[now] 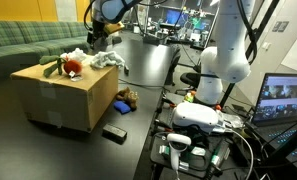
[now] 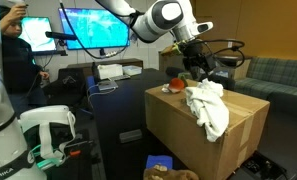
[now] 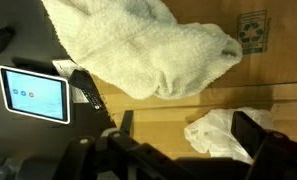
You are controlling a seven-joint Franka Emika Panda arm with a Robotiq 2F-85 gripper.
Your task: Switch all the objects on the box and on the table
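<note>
- Claw (image 3: 188, 140) spread wide, clamped on nothing; hovers over the box (image 2: 178, 140) top.
- Small white cloth piece (image 3: 216, 130) lies below its fingers (image 3: 252, 135).
- Large white cloth (image 2: 208, 108) just beside, draped over box edge.
- Plush (image 1: 70, 68) on box too.

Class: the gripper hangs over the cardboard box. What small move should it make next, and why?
Probably a move sideways and down towards the small white piece. The gripper is open and holds nothing, its fingers above a crumpled white cloth piece on the tan cardboard box.
</note>
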